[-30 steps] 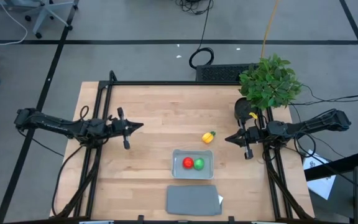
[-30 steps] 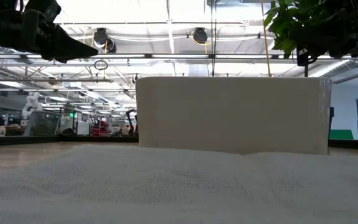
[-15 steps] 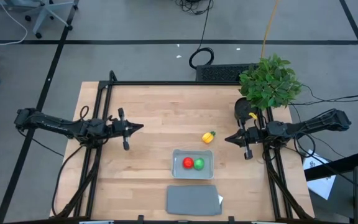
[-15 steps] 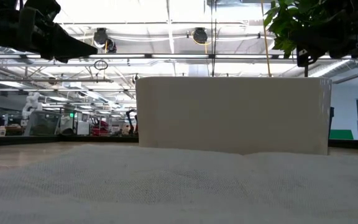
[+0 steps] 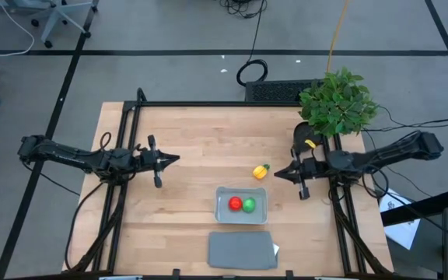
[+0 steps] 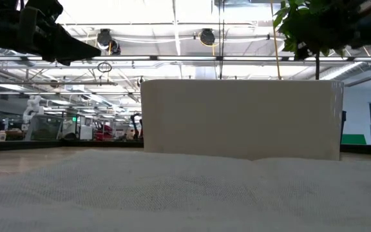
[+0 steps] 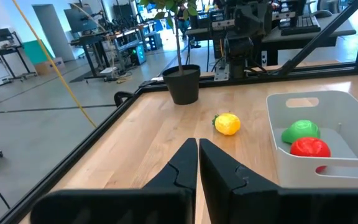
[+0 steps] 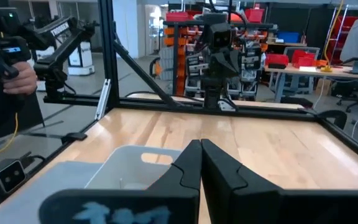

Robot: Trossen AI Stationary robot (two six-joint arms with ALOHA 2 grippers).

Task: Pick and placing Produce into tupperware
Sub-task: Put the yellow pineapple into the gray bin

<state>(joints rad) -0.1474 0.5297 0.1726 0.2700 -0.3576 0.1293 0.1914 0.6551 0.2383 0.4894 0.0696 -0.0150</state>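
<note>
The tupperware (image 5: 241,204) stands right of the table's middle, toward the near edge, with the red round piece (image 5: 235,204) and the green round piece (image 5: 249,204) inside it. The yellow piece (image 5: 261,170) lies on the wood just beyond the tupperware, green tip toward the right. My right gripper (image 5: 276,174) hovers shut and level, a little right of the yellow piece, above the table. My left gripper (image 5: 177,158) hovers shut and level over the table's left half, pointing right; its wrist view shows the yellow piece (image 7: 227,124) and the tupperware (image 7: 316,163) ahead.
A flat dark grey lid (image 5: 242,250) lies at the near edge in front of the tupperware. A leafy potted plant (image 5: 337,101) stands at the far right corner, behind my right arm. The yellow piece lies between the two grippers. A person's hand (image 8: 11,74) shows beyond the table.
My right gripper has moved a little toward the table's left, closer to the yellow piece, staying level and shut. The produce and the tupperware have not moved.
</note>
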